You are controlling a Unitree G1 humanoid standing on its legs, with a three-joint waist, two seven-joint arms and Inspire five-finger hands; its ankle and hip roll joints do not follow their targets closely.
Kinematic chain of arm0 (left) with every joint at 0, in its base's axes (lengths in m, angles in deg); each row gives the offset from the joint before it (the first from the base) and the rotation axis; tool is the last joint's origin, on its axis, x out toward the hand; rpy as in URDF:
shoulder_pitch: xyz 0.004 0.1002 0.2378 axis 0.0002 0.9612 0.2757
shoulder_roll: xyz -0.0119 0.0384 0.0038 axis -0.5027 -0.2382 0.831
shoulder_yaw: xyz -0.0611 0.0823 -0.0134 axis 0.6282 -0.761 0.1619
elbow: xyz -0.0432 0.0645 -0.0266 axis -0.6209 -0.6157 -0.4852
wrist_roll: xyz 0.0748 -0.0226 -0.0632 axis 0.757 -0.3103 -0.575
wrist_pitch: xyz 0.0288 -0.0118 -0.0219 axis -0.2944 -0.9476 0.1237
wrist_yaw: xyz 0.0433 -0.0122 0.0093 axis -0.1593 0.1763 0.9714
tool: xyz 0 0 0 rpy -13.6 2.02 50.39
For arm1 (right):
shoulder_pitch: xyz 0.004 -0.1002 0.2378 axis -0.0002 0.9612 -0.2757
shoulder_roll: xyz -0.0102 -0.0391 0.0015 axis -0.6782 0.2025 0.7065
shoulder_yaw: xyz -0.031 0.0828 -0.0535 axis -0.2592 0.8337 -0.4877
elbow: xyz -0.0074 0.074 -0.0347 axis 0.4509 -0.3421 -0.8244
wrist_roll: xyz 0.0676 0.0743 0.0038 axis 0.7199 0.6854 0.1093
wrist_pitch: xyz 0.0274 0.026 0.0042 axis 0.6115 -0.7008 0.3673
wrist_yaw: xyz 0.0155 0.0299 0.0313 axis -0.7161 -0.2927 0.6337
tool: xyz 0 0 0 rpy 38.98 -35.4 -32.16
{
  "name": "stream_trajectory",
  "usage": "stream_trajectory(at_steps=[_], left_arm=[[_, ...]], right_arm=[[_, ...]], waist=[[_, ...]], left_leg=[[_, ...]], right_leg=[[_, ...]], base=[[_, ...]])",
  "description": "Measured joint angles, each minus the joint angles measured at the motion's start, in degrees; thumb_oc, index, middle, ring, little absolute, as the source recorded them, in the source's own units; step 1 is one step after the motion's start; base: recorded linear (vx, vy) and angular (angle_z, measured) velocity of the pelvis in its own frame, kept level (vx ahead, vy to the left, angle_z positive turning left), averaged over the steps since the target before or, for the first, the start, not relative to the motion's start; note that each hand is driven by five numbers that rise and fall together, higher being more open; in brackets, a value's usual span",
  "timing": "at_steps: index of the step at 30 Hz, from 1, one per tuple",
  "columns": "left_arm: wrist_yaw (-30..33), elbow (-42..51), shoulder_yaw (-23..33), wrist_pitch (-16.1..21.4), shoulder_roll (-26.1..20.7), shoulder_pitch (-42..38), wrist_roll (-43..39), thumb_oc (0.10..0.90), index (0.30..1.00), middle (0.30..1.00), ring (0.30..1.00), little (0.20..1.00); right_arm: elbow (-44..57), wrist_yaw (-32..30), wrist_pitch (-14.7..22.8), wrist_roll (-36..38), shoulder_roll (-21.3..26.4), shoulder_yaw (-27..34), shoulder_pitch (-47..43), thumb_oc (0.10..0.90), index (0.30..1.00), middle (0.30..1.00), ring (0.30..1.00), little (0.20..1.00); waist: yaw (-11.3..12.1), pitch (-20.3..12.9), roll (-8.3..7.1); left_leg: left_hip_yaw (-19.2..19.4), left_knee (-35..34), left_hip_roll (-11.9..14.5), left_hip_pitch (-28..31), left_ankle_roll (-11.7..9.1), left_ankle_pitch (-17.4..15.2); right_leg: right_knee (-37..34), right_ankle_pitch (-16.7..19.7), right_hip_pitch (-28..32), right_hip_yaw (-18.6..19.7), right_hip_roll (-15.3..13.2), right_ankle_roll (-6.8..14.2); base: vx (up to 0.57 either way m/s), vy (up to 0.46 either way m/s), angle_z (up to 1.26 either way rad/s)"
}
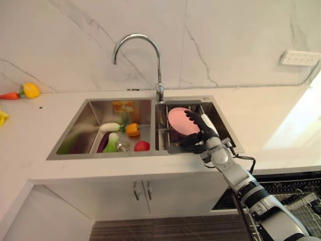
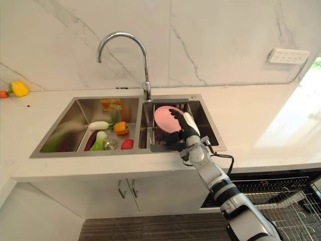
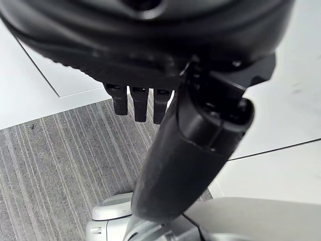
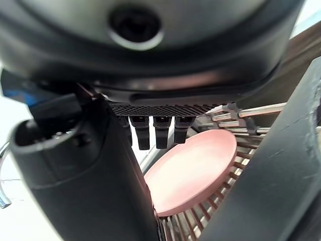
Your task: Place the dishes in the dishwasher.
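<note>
A round pink plate [image 1: 179, 120] stands tilted on a wire rack [image 1: 165, 136] in the right basin of the steel sink [image 1: 100, 156]. My right hand [image 1: 200, 131] reaches over the sink's front edge to the plate's right side, with its straight fingers [image 1: 193, 118] spread across the plate's face; it is open. In the right wrist view the plate [image 4: 195, 170] lies just past the fingers [image 4: 159, 131], not pinched. My left hand [image 3: 139, 103] hangs open over the floor, holding nothing.
The left basin holds vegetables: a white radish [image 1: 110, 127], a yellow pepper [image 1: 132, 129], a tomato [image 1: 142, 146]. A tall faucet [image 1: 159, 90] rises behind the basins. The pulled-out dishwasher rack [image 1: 296, 201] sits low at the right. A pepper [image 1: 31, 90] and a carrot lie on the counter's far left.
</note>
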Motion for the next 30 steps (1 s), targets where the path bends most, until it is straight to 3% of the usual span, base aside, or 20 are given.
stream_trajectory(at_steps=[11,30], left_arm=[[0.3,-0.1,0.0,-0.9,0.1,-0.1,-0.5,0.8,0.9,0.9,0.9,0.9],[0.4,-3.3,-1.5,-0.4,0.5,-1.4,-2.8,0.8,0.9,0.9,0.9,0.9]], right_arm=[[-0.9,-0.2,-1.6,-5.0,-0.1,0.0,-0.5,0.8,0.9,0.9,0.9,0.9],[-30.1,-0.5,-2.7,-4.9,-2.5,-3.5,-16.3,0.8,0.9,0.9,0.9,0.9]], waist=[[-0.7,-0.2,0.22],[3.6,-1.5,0.49]], left_leg=[[-0.7,0.0,0.0,-0.8,0.3,0.4],[-4.3,0.0,-0.3,-3.5,-0.4,1.3]], right_leg=[[0.0,0.0,-0.6,-0.6,-0.1,0.0],[0.0,-0.1,-1.7,-4.2,-0.3,-0.1]], base=[[0.0,0.0,0.03],[0.02,-0.002,0.1]])
